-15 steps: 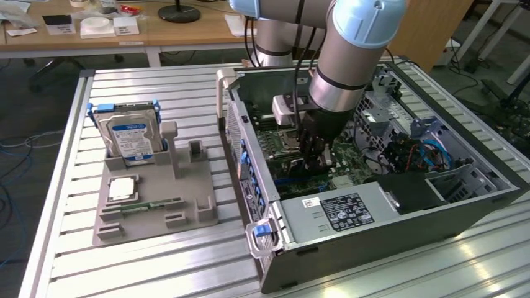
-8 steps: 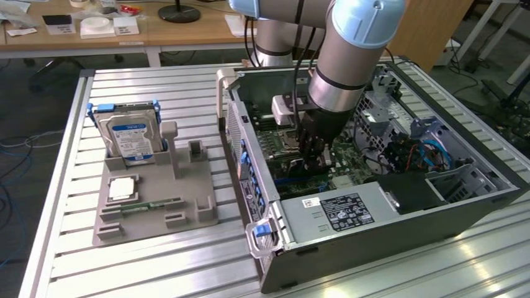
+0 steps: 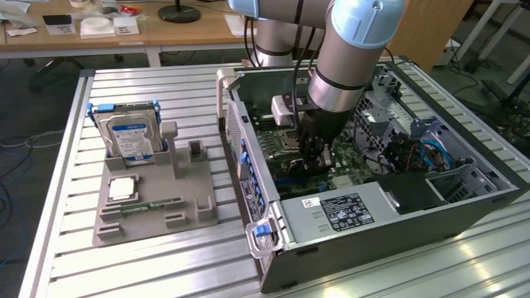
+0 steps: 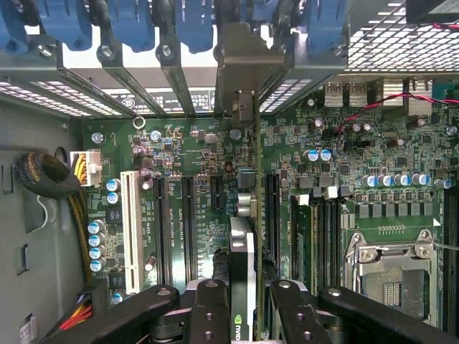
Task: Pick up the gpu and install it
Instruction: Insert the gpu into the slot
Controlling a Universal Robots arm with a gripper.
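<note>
The gpu (image 4: 242, 265) stands on its edge between the fingers (image 4: 209, 315) of the end effector (image 4: 242, 319), which is closed on the card's top edge; in the wrist view the card points down at the motherboard (image 4: 201, 193), with its metal bracket (image 4: 240, 79) up against the slot openings at the back wall of the computer case (image 3: 398, 223); whether the card's connector is already seated in the slot (image 4: 273, 215) I cannot tell. I judge the card light and stiff, but fragile: a thin board with small parts; it is best held by the bare upper edge, as now, and pressed straight, not twisted. In the exterior view the arm (image 3: 352, 56) reaches down into the open case, which lies on its side on the slatted table (image 3: 149, 267). At the exterior view's left a grey holder (image 3: 153, 214) carries a hard drive (image 3: 131, 138) with blue label, standing upright, and a small green memory stick (image 3: 151, 204) standing on its long edge.
</note>
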